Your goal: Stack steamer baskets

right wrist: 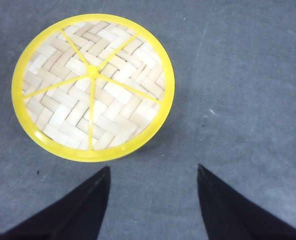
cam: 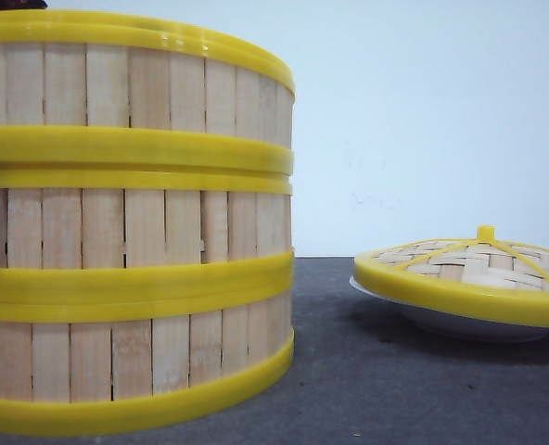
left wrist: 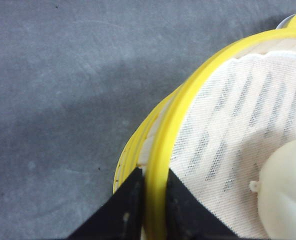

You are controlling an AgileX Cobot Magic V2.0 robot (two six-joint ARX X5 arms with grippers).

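Left wrist view: left pincer point(left wrist: 155, 200) clamps top steamer basket's rim point(left wrist: 188, 100); right wrist view: right pincer point(right wrist: 153, 200) hovers spread above lid point(right wrist: 93, 85).

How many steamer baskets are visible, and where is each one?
3, all in one stack at the front view's left: bottom basket on the table, middle basket on it, top basket uppermost.

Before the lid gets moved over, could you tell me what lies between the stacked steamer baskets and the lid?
Nothing: in the front view only bare grey table separates the steamer baskets from the lid, which rests on a white plate.
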